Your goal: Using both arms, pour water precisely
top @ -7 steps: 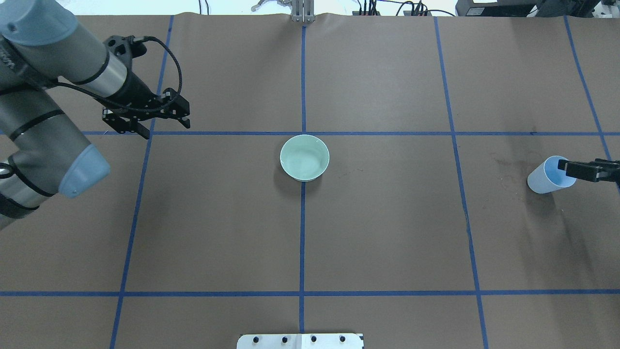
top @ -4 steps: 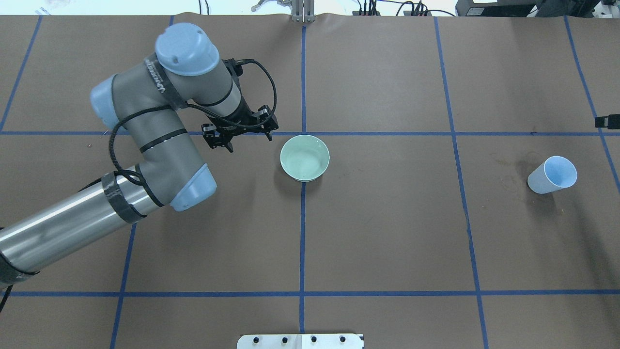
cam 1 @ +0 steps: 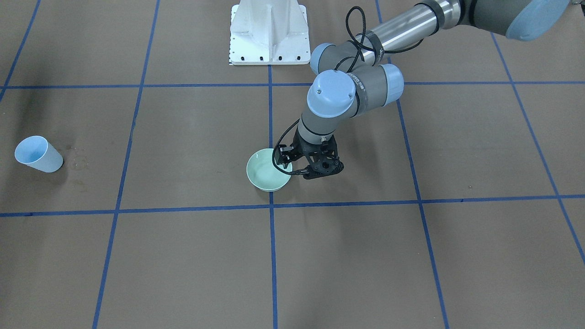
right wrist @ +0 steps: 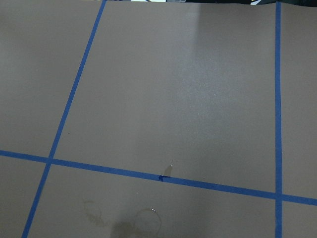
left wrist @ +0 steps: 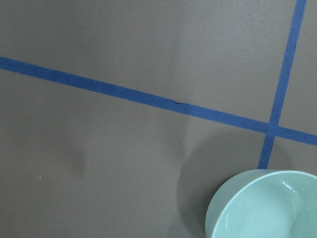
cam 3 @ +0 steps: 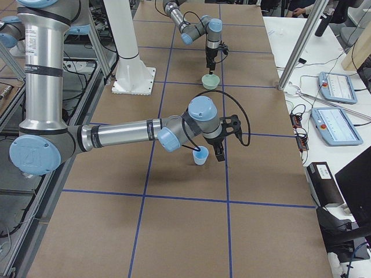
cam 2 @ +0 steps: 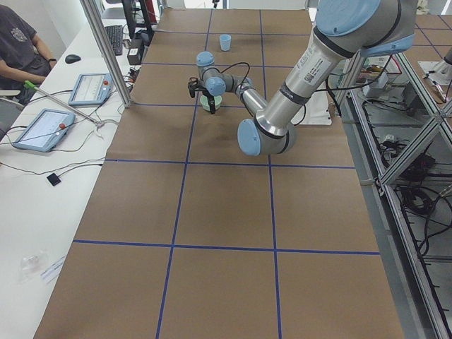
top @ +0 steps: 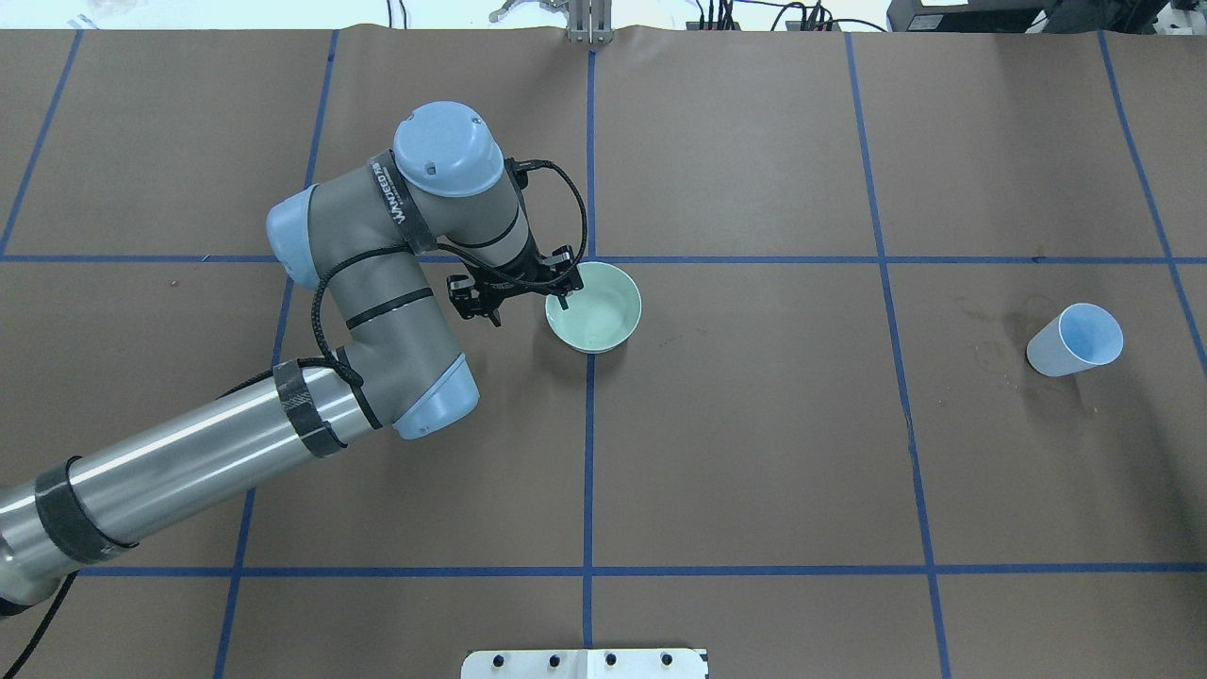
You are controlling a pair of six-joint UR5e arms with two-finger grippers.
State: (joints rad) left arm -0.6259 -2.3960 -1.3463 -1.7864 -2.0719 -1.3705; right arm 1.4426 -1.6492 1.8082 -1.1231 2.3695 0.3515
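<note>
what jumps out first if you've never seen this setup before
The big grey left arm dominates, stretched over the brown table with its gripper open at the rim of a mint green bowl, on the side towards the robot's left. The bowl sits at the centre crossing of the blue tape lines. Far off on the robot's right side, a pale blue cup stands on the table.

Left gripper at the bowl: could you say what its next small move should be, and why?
Probably ease down and close on the rim: the left gripper is open, one finger over the edge of the bowl, the other outside.
</note>
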